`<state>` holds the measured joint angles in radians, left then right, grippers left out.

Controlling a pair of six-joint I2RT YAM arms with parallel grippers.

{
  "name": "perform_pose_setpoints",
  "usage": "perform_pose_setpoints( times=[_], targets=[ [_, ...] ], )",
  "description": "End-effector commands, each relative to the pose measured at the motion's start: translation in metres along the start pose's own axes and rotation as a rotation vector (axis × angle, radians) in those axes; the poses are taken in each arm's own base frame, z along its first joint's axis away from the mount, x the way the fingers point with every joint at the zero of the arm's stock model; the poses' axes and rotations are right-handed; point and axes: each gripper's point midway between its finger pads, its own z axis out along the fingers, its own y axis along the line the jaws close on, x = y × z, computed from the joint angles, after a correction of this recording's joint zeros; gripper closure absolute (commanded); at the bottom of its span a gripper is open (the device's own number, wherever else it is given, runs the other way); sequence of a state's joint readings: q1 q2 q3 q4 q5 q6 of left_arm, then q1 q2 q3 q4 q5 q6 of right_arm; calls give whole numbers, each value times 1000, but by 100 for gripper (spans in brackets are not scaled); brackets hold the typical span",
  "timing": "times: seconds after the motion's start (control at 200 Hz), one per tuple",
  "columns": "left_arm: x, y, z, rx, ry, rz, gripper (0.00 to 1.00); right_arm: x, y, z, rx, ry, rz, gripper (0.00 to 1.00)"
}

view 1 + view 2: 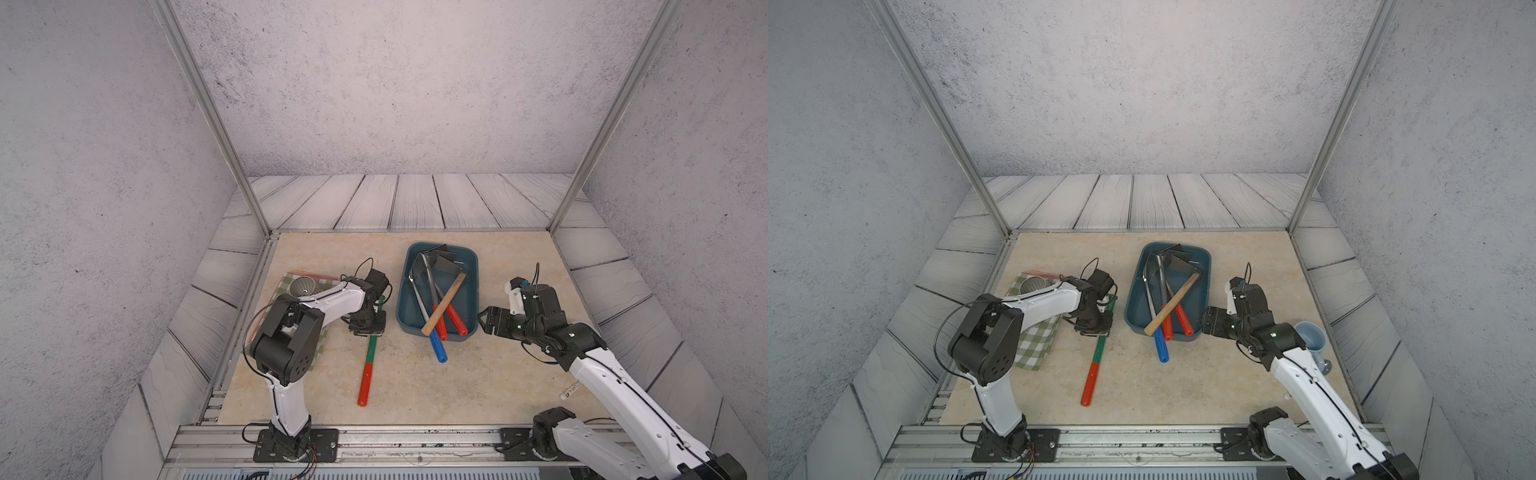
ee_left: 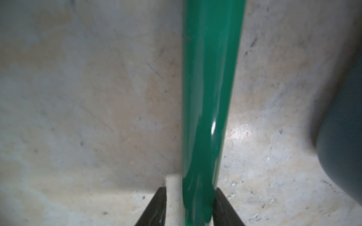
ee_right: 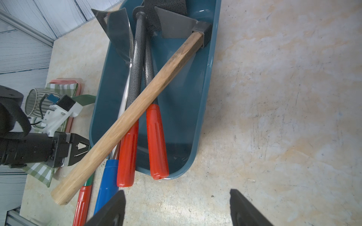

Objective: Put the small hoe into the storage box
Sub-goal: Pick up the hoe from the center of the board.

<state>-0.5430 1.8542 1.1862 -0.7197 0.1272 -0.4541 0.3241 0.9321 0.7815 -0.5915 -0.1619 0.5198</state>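
Tabletop [image 1: 419, 390] is where we find the small hoe [image 1: 369, 361], lying flat and outside the storage box [image 1: 467, 291], just to the box's left. Its long axis runs from the near edge toward the far wall, leaning slightly right. The red grip points toward us and the green shaft points away. We cannot see the head in the top views, because the left wrist hides it.

Directly over the green shaft sits the left gripper [image 1: 368, 324], pointing straight down. In the left wrist view its two black fingers [image 2: 223, 203] stand either side of the shaft [image 2: 207, 97]. One touches the green paint, but the claw is still closing and not yet clamped on it. The left arm has its elbow raised, its white forearm reaching away and to the right, and its wrist bent downward.

Inside the box we see a wooden-handled tool [image 1: 444, 303] lying across two red-handled tools, and a blue handle [image 1: 437, 347] sticking out over the near rim.

Near the box's near right corner the right gripper [image 1: 482, 322] slants downward, pointing at the box. Its claw is spread wide with nothing between the fingers [image 3: 115, 207].
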Motion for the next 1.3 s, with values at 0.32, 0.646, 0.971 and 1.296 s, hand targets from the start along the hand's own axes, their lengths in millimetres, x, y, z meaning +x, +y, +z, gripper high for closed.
perform_pose_setpoints(
  times=[0.32, 0.646, 0.971, 1.296],
  targets=[
    [6, 5, 6, -72, -1, 4, 82, -5, -1, -8, 15, -15, -13, 16],
    [1, 7, -20, -95, -29, 27, 100, -4, -2, -9, 16, -18, -13, 16],
    [-8, 5, -56, -115, -55, 67, 100, -3, -2, -9, 14, -18, -11, 16],
    [-19, 2, -75, -128, -89, 93, 100, -2, -2, -8, 14, -18, -9, 17]
  ],
)
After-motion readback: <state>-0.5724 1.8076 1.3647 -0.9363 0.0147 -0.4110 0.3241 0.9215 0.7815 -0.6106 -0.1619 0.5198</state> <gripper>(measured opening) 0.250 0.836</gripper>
